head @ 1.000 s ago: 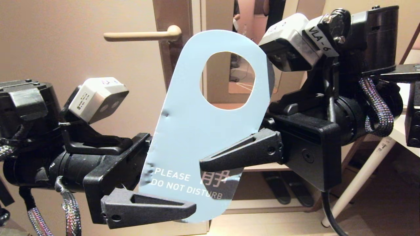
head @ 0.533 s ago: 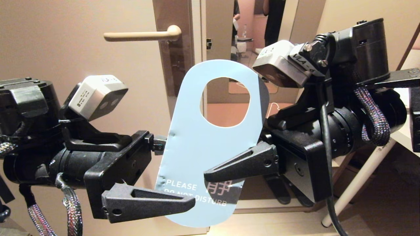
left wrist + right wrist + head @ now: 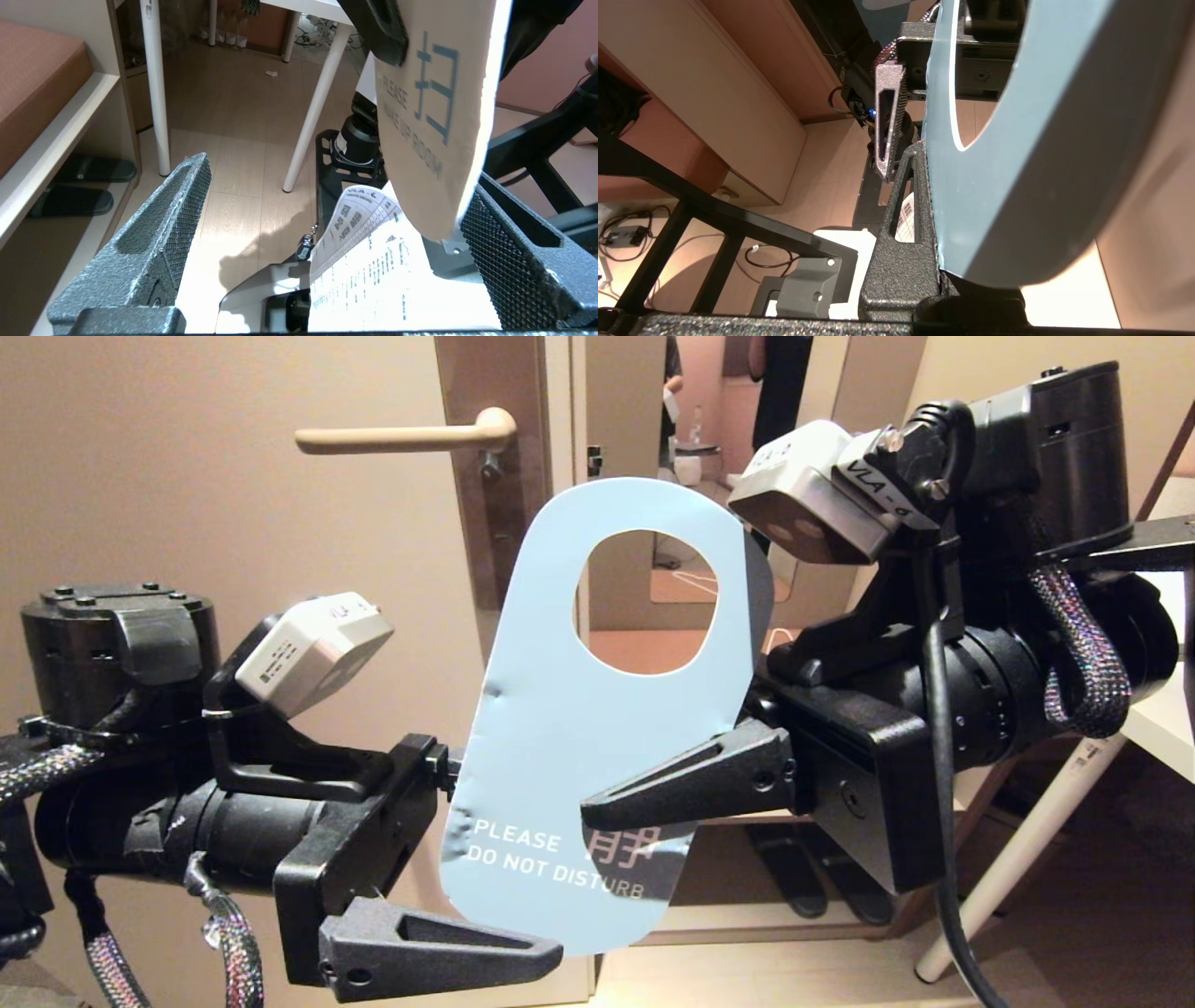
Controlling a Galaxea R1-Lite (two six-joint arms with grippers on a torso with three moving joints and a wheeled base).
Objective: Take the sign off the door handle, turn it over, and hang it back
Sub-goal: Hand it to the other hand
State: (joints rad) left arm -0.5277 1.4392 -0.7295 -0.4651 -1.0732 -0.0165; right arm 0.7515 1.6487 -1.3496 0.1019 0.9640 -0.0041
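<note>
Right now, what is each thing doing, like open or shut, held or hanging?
sign: off the handle, held upright in the air, blue "PLEASE DO NOT DISTURB" face toward the head camera.
door handle: level, nothing hanging on it.
right gripper: fingers shut on the sign.
left gripper: fingers wide open around the sign's lower end, not gripping.

— What does the room look like behind all that?
— A beige door [image 3: 233,569] fills the left side, and beside it a mirror reflects the pinkish room [image 3: 709,392]. The floor [image 3: 243,154] is pale wood planking, brightly lit in patches.
— Any furniture?
— A white-legged table [image 3: 322,88] stands on the planks. A low shelf [image 3: 56,140] runs along the wall, with dark slippers [image 3: 88,170] tucked under it and a brown cushion [image 3: 37,79] on top.
</note>
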